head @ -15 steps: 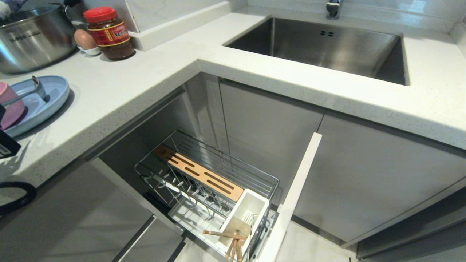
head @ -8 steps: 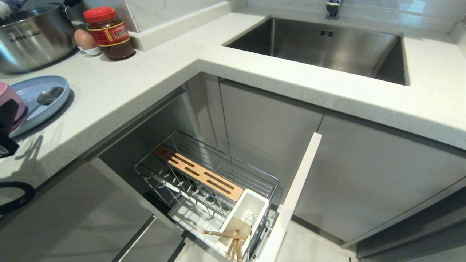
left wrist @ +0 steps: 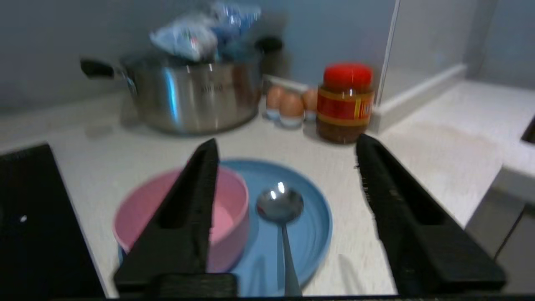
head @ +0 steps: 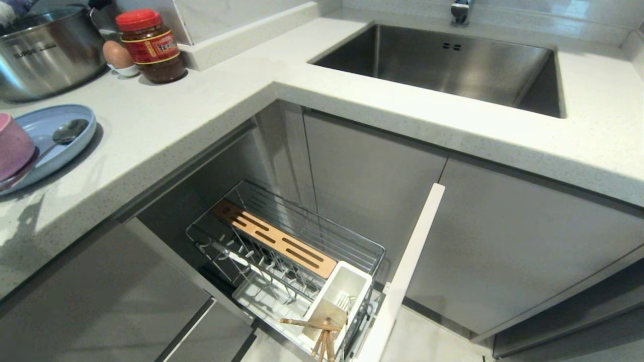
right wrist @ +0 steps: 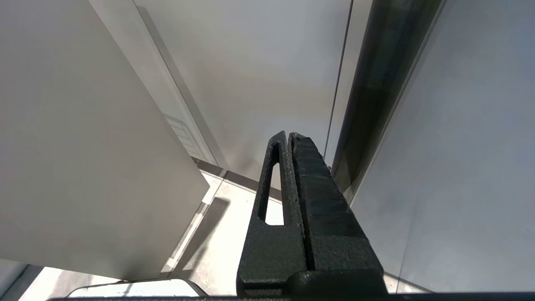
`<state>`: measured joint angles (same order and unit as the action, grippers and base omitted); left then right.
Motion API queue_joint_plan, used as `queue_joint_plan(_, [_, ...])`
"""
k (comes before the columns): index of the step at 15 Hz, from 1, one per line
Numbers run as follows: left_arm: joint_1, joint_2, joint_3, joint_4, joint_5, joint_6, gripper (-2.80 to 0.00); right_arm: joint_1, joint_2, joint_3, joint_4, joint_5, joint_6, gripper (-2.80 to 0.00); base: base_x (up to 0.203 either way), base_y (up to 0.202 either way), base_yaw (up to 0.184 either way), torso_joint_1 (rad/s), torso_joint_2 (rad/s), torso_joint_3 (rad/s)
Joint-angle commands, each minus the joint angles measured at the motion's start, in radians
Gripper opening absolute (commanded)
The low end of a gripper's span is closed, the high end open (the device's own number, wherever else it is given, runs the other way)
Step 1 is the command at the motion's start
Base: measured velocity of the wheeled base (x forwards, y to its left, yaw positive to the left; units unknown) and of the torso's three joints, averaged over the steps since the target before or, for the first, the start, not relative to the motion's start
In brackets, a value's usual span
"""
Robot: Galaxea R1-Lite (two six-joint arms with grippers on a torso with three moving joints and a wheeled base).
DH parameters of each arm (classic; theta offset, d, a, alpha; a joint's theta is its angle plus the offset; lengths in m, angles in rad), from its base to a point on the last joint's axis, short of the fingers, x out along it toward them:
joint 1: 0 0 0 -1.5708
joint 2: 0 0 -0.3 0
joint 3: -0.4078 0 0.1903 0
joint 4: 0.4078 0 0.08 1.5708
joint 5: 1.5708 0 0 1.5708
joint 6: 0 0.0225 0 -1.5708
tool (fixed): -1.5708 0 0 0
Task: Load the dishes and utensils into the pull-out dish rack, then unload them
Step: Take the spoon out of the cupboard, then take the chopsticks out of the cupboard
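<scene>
On the counter's left, the light-blue plate [head: 55, 146] carries the pink bowl [head: 12, 146] and the silver spoon [head: 65, 131]. In the left wrist view my left gripper [left wrist: 287, 142] is open and empty, drawn back from the plate [left wrist: 309, 213], with the spoon [left wrist: 279, 205] lying between its fingers' lines and the bowl [left wrist: 228, 200] partly behind one finger. Below the counter, the pull-out dish rack [head: 282, 241] stands drawn out. The wooden chopsticks [head: 322, 337] lean in its white cutlery cup [head: 337, 296]. My right gripper [right wrist: 286, 134] is shut, parked beside cabinet panels.
A steel pot [head: 45, 50], an egg [head: 116, 54] and a red-lidded jar [head: 151, 45] stand behind the plate. The steel sink [head: 443, 65] is set in the counter at the right. The rack's white front panel [head: 407, 271] juts out. A black cooktop [left wrist: 33, 221] lies beside the plate.
My left gripper held the spoon over the plate, opened and let it go. The spoon now lies on the plate, and the gripper has drawn back out of the head view.
</scene>
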<state>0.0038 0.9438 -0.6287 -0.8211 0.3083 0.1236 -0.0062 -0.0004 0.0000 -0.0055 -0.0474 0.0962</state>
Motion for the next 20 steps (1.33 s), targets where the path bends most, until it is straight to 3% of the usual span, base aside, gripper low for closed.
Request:
queue_joint_plan(1, [0.000, -0.023, -0.115, 0.062, 0.008, 0.004, -2.80, 0.000, -0.004, 0.000, -0.001, 0.000, 0.000, -2.80, 0.000, 0.000, 0.000, 0.000, 0.00, 0.000])
queue_joint_plan(7, [-0.006, 0.031, -0.480, 0.273, 0.024, -0.013, -2.80, 0.000, -0.004, 0.000, -0.001, 0.000, 0.000, -2.80, 0.000, 0.000, 0.000, 0.000, 0.00, 0.000])
queue_joint_plan(10, [-0.033, 0.118, -0.658, 0.477, 0.045, -0.176, -2.80, 0.000, -0.004, 0.000, -0.001, 0.000, 0.000, -2.80, 0.000, 0.000, 0.000, 0.000, 0.00, 0.000])
queue_joint_plan(13, [-0.076, 0.247, -0.789, 0.693, 0.050, -0.429, -2.80, 0.000, -0.004, 0.000, -0.001, 0.000, 0.000, -2.80, 0.000, 0.000, 0.000, 0.000, 0.00, 0.000])
queue_joint_plan(15, [-0.117, 0.318, -0.833, 0.775, 0.007, -0.497, -2.80, 0.000, -0.004, 0.000, -0.001, 0.000, 0.000, -2.80, 0.000, 0.000, 0.000, 0.000, 0.00, 0.000])
queue_joint_plan(20, [-0.378, 0.464, -0.892, 0.981, -0.008, -0.590, -2.80, 0.000, -0.004, 0.000, -0.001, 0.000, 0.000, -2.80, 0.000, 0.000, 0.000, 0.000, 0.00, 0.000])
